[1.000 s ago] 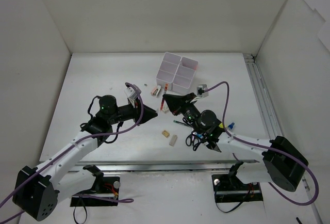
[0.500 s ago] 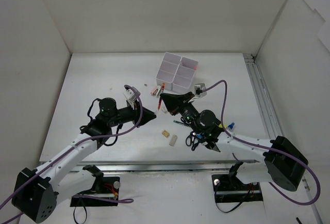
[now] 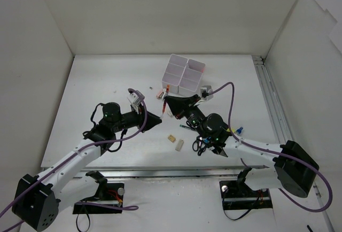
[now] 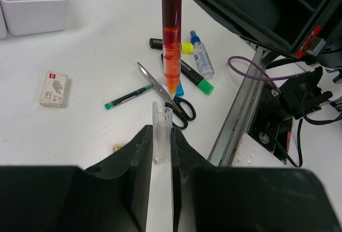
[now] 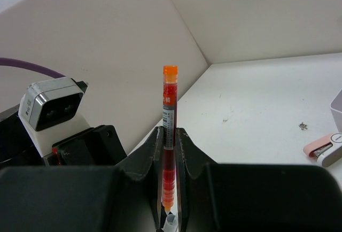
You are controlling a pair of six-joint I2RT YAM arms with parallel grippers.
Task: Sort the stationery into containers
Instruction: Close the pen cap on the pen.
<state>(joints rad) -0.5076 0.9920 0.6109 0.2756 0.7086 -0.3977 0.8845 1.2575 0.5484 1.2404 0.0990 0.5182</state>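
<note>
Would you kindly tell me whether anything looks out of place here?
The red pen, clamped in the right gripper, has no cap on; a clear cap is pinched separately in the left gripper, just beyond the pen's tip.

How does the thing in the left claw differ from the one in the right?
The left claw holds a clear tube; the right claw holds a red pen. The clear tube is short and see-through; the red pen is long, with an orange end. The clear tube's open end faces the red pen's tip. Both are pinched, nearly in line.
</note>
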